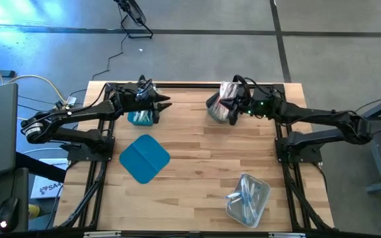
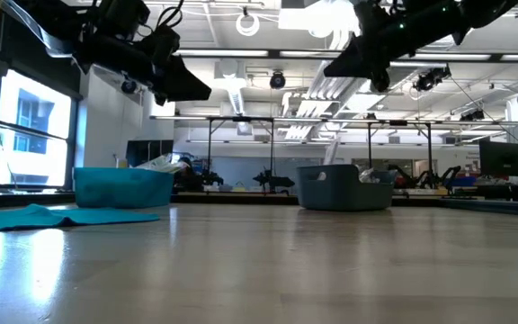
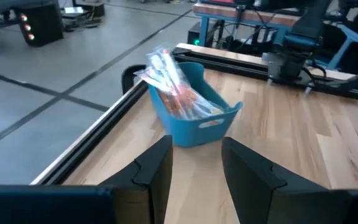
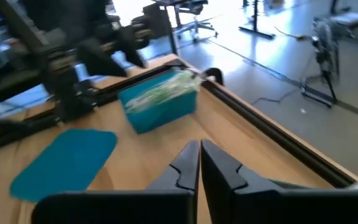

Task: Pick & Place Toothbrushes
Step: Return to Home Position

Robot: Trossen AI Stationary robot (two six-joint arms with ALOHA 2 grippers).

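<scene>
Wrapped toothbrushes stick up out of a grey-blue bin at the table's far edge. More toothbrushes fill a teal bin at the far left. Others lie in a clear bin at the near right. My left gripper hangs open above the table beside the teal bin, pointing at the grey-blue bin, with nothing between its fingers. My right gripper is shut and empty, raised over the grey-blue bin and pointing toward the teal one.
A creased teal cloth lies on the wooden table left of centre, in front of the teal bin. Dark rails run along the table's edges. Bare wood lies between the bins.
</scene>
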